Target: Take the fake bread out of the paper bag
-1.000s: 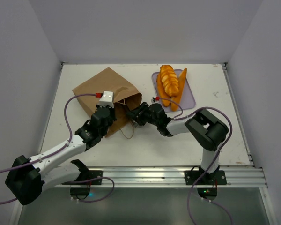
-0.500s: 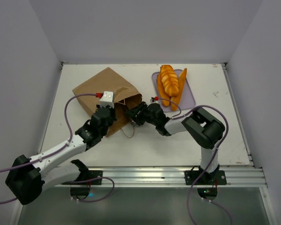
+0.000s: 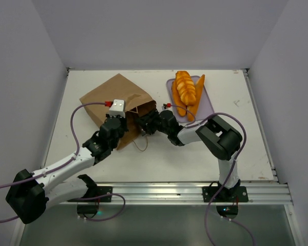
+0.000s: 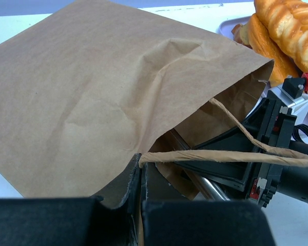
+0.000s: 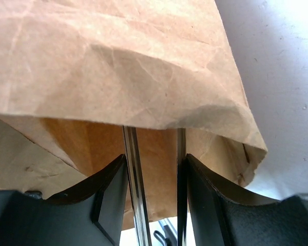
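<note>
The brown paper bag (image 3: 115,95) lies on its side, mouth towards the right. My left gripper (image 4: 139,169) is shut on the bag's upper rim, where a string handle (image 4: 226,156) starts. My right gripper (image 5: 154,169) is part open around thin metal tongs (image 5: 135,169), whose two arms run along its fingers and pass under the bag's upper lip (image 5: 143,113) into the mouth. Deeper inside the bag is hidden. Several orange-golden fake bread pieces (image 3: 186,89) are piled on the lavender tray (image 3: 208,105).
The tray stands just right of the bag's mouth, close behind my right wrist (image 3: 167,120). A loose handle loop (image 3: 139,146) lies on the white table in front of the bag. Grey walls enclose the table on three sides.
My right gripper has moved left with the tongs, further into the bag's mouth. The left gripper and the bag have stayed put.
</note>
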Controlling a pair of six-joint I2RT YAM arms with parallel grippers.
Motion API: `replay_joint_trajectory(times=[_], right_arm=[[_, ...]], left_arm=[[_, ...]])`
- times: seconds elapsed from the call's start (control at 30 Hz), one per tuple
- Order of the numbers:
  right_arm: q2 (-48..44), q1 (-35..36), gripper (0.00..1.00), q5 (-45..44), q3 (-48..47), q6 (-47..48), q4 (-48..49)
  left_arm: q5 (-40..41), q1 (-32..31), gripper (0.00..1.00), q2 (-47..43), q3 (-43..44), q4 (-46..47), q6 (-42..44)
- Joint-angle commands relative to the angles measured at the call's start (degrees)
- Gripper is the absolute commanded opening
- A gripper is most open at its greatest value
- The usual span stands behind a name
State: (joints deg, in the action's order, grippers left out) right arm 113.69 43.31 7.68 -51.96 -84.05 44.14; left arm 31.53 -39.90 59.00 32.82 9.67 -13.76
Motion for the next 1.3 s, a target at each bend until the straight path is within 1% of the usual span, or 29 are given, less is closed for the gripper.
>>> replay_joint_trajectory(times=[0.0, 0.4, 0.53, 0.57, 0.63, 0.83, 1.03, 1.27], right_arm=[[0.22, -0.51, 0.50, 0.49, -2.70, -0.76, 1.56], [5.31, -0.95, 0.49, 2.25, -6.75, -2.96, 1.65], [5.67, -1.21, 0.40, 2.95, -6.92, -3.05, 1.74], [5.49, -1.30, 0.35, 2.95, -6.83, -2.96, 1.74], [5.14, -1.30, 0.31, 3.04, -6.66, -2.79, 1.74], [2.77, -1.30, 0.23, 3.39, -4.90, -2.52, 2.35], [0.58, -1.21, 0.16, 4.71, -1.30, -3.22, 5.95], [-1.19, -1.30, 0.12, 7.96, 2.74, -2.43, 8.85]], left_arm=[[0.64, -0.44, 0.00, -0.56, 1.20, 4.30, 0.75], [0.73, -0.53, 0.00, -1.43, 1.11, 4.57, 1.19], [0.99, -0.53, 0.00, -1.70, 0.67, 4.74, 1.37], [0.99, -0.53, 0.00, -1.70, 0.67, 4.83, 1.45], [0.99, -0.62, 0.00, -1.61, 0.58, 4.83, 1.45], [1.25, -0.53, 0.00, -1.26, 0.58, 5.01, 1.54], [1.96, -0.53, 0.00, 1.02, 1.11, 5.71, 0.58], [2.49, -0.53, 0.00, 6.46, 3.65, 5.62, -0.04]])
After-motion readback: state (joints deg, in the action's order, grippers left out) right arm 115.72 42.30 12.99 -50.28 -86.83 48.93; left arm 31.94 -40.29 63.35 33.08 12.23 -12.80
